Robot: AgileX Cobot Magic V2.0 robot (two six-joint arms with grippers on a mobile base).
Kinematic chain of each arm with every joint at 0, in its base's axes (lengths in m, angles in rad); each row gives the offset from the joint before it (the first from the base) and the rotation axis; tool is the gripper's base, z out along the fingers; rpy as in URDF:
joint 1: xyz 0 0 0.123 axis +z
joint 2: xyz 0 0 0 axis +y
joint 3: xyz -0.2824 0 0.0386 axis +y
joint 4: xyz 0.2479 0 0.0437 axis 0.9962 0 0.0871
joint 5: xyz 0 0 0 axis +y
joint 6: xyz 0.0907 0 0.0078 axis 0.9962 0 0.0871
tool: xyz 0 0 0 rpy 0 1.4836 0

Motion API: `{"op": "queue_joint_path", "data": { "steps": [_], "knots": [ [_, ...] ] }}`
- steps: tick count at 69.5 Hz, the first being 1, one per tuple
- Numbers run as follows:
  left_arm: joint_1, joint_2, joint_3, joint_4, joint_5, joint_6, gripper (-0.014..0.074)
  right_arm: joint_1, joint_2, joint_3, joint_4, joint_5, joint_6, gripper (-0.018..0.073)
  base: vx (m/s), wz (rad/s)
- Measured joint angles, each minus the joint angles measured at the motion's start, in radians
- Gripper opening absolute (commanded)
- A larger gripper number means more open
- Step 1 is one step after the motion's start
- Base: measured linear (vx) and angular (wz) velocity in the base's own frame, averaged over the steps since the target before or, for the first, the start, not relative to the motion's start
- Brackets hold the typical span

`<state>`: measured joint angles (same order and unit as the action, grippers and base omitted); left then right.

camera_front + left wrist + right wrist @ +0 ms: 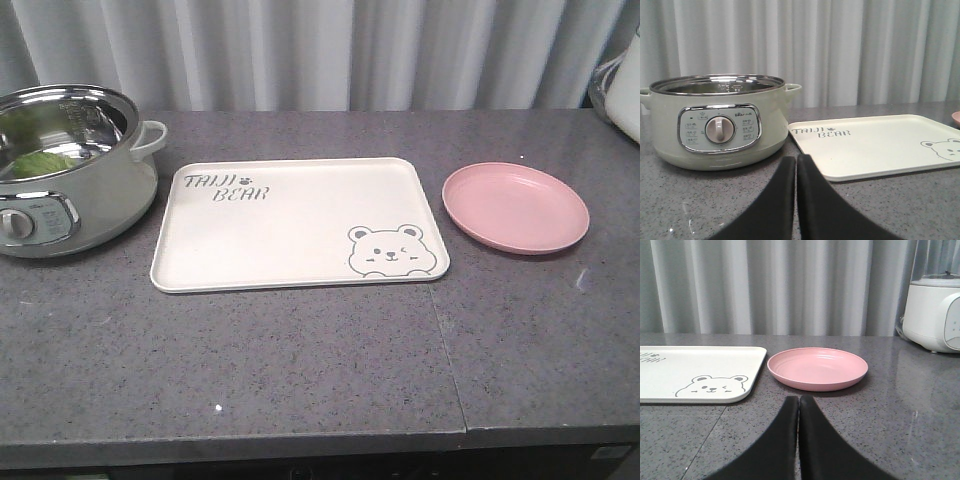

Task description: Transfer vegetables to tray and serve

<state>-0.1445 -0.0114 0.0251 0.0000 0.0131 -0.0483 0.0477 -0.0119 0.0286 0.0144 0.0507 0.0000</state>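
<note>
Opening step: lettuce (42,160) lies in the pot (90,205), tray (290,225) unloaded. Left gripper (796,159) and right gripper (799,399) are closed, empty. Next, the left should open and reach in.

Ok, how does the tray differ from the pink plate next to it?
The tray is rectangular with rounded corners; the pink plate is round. The tray is cream-white with grey lettering and a bear drawing; the pink plate is plain. The tray is clearly the larger of the two. Both lie flat and empty on the grey counter, side by side without touching.
</note>
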Motion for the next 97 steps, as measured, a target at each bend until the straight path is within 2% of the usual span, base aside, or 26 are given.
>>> {"op": "queue_joint_path", "data": {
  "steps": [74,85,97],
  "knots": [
    [0.000,0.000,-0.009,0.000,0.002,-0.004,-0.0006,0.000,0.004,-0.013,0.009,-0.015,0.012,-0.0008,0.00,0.00],
    [0.000,0.015,-0.156,0.000,0.075,-0.046,-0.0006,0.000,0.112,-0.199,0.015,0.051,0.012,-0.0008,0.00,0.00],
    [0.000,0.197,-0.448,0.015,0.241,-0.053,-0.0006,0.000,0.344,-0.523,0.000,0.278,-0.010,-0.0008,0.00,0.00]
  ]
}}
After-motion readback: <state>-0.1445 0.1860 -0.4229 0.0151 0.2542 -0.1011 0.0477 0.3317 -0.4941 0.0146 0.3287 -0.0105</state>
